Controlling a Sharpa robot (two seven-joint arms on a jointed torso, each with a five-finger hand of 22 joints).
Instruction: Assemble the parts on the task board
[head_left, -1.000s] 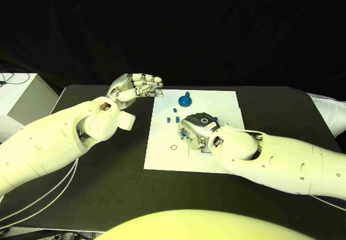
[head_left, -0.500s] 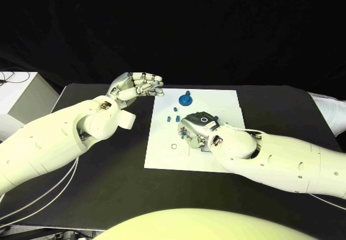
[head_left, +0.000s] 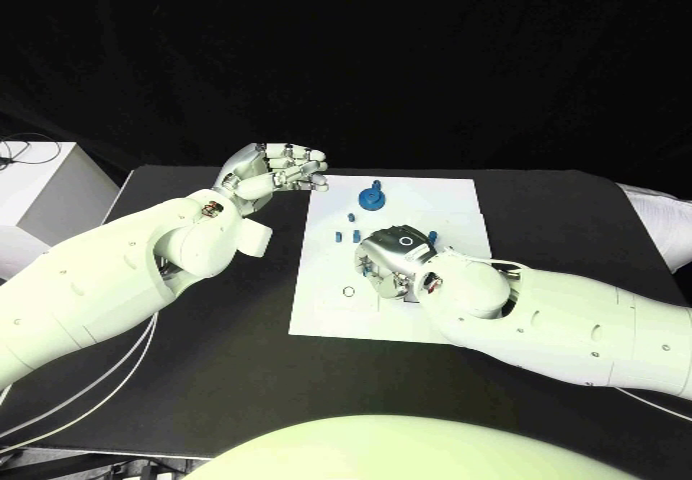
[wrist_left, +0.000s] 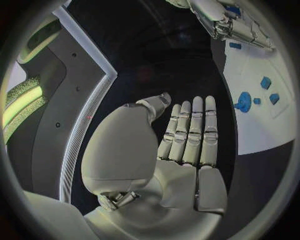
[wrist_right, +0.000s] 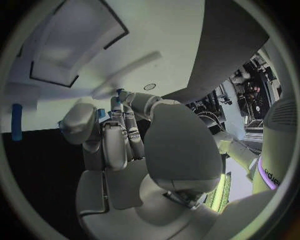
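Note:
The white task board (head_left: 440, 205) lies in the middle of the black table. My right hand (head_left: 392, 258) hovers palm down over the board's middle, its fingers (wrist_right: 122, 127) pointing down toward the white surface. A small blue part (wrist_right: 100, 113) shows between the thumb and those fingers. My left hand (head_left: 274, 170) hangs above the board's far left corner, palm (wrist_left: 181, 175) flat, fingers straight and side by side, holding nothing. A round blue part with a peg (head_left: 371, 200) stands at the board's far edge. Small blue pieces (head_left: 346, 238) lie just left of my right hand.
A white box (head_left: 36, 195) with cables stands off the table's left end. A small ring mark (head_left: 348, 293) shows on the board's near left. A blue bar (wrist_right: 16, 121) lies at the board's edge. The right hand (wrist_left: 231, 22) also appears in the left wrist view.

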